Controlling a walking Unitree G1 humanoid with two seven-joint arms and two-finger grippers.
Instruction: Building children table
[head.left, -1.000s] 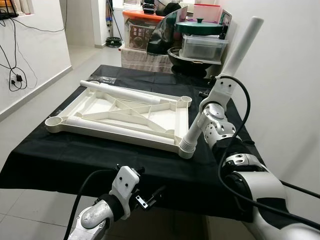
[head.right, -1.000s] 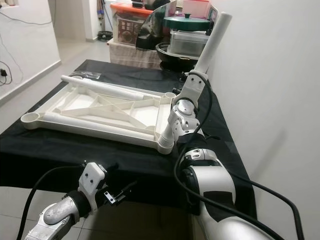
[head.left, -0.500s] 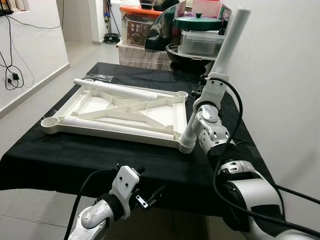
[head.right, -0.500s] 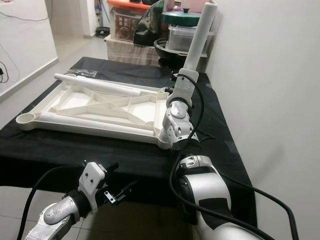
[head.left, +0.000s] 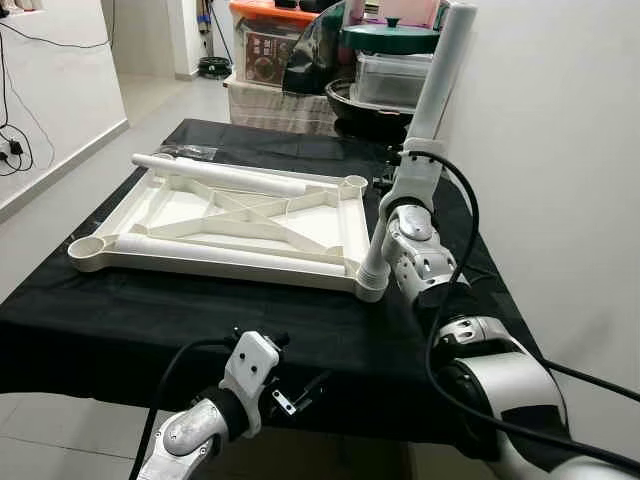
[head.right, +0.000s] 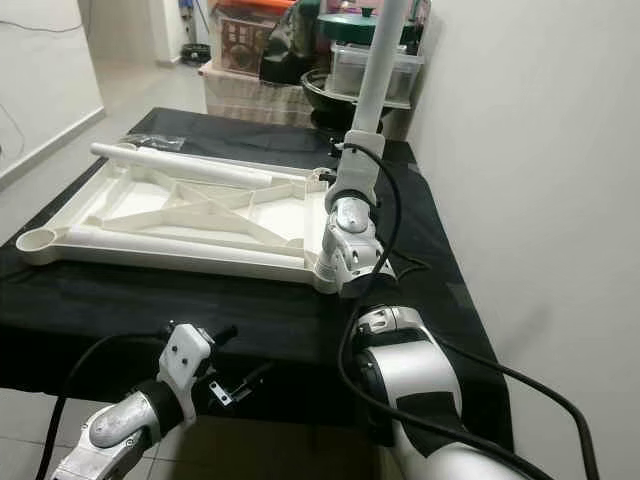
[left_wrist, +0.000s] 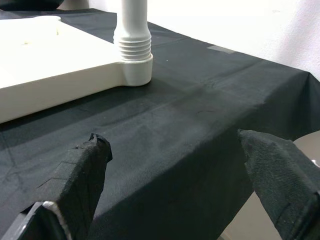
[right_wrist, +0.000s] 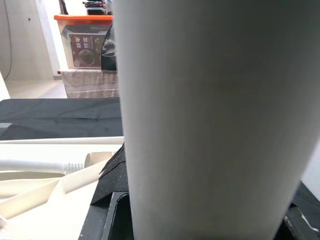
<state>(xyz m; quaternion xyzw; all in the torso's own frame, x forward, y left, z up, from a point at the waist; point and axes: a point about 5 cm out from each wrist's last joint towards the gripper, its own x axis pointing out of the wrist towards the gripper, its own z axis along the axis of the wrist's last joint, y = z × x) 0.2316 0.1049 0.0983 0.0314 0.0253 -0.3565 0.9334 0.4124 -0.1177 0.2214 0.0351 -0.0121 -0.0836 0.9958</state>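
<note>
A cream-white tabletop (head.left: 175, 210) lies upside down on the black-clothed table (head.left: 120, 320). A white table leg (head.left: 440, 70) stands nearly upright, its ribbed end in the near right corner socket (head.left: 370, 290); the left wrist view shows that base (left_wrist: 133, 40) too. My right gripper (head.left: 410, 162) is shut on this leg partway up, and the tube (right_wrist: 210, 115) looms between its black pads (right_wrist: 112, 172). Two loose legs lie on the tabletop, one along the far edge (head.left: 220, 178) and one along the near edge (head.left: 230, 255). My left gripper (head.left: 300, 395) hangs open below the table's front edge.
Behind the table stand storage boxes (head.left: 268, 45), a black bowl (head.left: 365, 110) and a clear tub (head.left: 395, 80) under a green lid. A white wall (head.left: 560, 150) runs close on the right. A small plastic bag (head.left: 185, 152) lies at the table's far left.
The leg in my right gripper has swung from leaning right towards upright, its base staying in the corner socket. The head camera has shifted a little. The left arm has not moved.
</note>
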